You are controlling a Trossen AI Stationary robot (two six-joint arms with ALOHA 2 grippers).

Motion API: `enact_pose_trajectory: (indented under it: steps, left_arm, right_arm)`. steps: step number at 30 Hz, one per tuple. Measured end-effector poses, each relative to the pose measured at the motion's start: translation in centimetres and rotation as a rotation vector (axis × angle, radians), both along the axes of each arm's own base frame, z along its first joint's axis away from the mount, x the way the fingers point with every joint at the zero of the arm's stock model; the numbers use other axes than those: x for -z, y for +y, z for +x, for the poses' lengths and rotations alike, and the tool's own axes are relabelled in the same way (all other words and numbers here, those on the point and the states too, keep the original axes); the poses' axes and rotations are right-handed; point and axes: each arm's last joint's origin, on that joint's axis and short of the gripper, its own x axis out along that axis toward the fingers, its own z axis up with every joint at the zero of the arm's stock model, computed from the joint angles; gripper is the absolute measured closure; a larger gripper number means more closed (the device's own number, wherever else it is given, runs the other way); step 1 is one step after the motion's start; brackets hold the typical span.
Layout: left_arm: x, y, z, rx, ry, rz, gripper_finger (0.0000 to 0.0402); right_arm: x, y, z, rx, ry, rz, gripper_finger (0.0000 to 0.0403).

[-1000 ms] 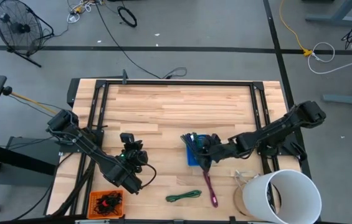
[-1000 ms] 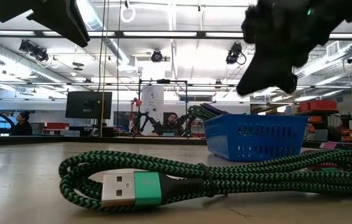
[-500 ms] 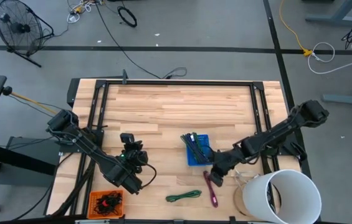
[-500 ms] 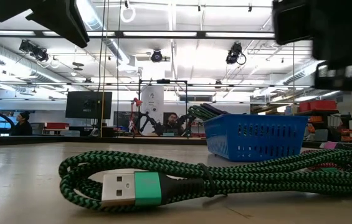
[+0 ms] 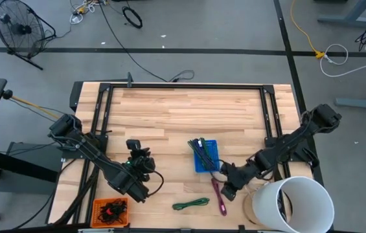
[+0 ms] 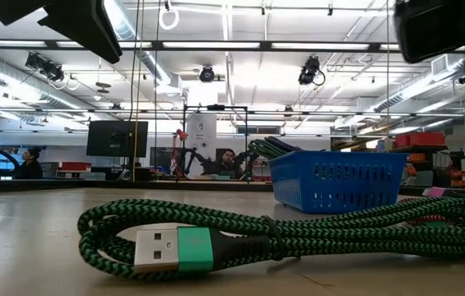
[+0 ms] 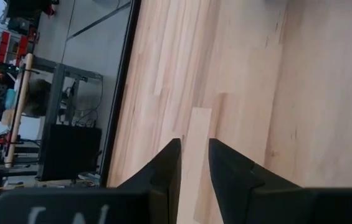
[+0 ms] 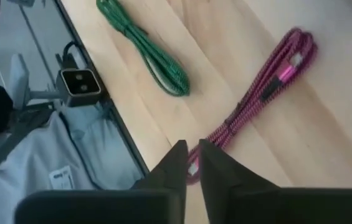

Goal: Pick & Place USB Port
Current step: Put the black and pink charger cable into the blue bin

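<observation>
A magenta braided USB cable [image 5: 220, 198] lies bundled on the table near the near edge, and a green braided USB cable [image 5: 191, 204] lies to its left. The green cable [image 6: 257, 234] fills the low view's foreground, with its USB plug [image 6: 154, 247] flat on the wood. A blue basket [image 5: 206, 156] holds several cables. My right gripper [image 5: 225, 189] hovers beside the magenta cable's [image 8: 269, 81] far end with its fingers [image 8: 177, 163] shut, touching nothing. My left gripper [image 5: 136, 147] waits partly open over bare wood at the table's left [image 7: 194, 144].
A white bucket [image 5: 297, 204] stands at the near right corner, close in front of my right arm. An orange tray [image 5: 111, 210] holding dark items sits at the near left. A small camera [image 8: 79, 85] is fixed to the near table edge. Bare wood covers the far half.
My right gripper has moved from over the blue basket toward the near edge and a little to the right. It now stands over the magenta cable's far end. The cables and the basket have stayed where they were.
</observation>
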Motion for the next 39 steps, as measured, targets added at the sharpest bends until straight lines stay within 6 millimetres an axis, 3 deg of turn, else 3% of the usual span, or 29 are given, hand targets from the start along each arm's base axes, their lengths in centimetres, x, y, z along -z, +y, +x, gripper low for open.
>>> enact_pose_trajectory:
  steps: [9, 17, 30, 39]
  left_arm:
    - [0.1, -0.3, 0.4, -0.003, -0.050, -0.040, 0.0317]
    - [0.2, -0.5, 0.6, -0.033, -0.088, -0.097, 0.0317]
    - [0.3, -0.8, 0.8, -0.042, -0.087, -0.177, 0.0317]
    - [0.3, -0.8, 0.8, -0.041, -0.089, -0.175, 0.0317]
  right_arm:
    - [1.8, 2.1, -0.9, -0.033, 0.042, -0.066, 0.0265]
    - [3.3, 2.2, -0.5, -0.021, 0.049, -0.145, 0.0191]
    - [6.0, 2.6, 0.3, 0.031, 0.077, -0.204, 0.0179]
    - [6.4, 2.5, 0.6, 0.059, 0.063, -0.221, 0.0179]
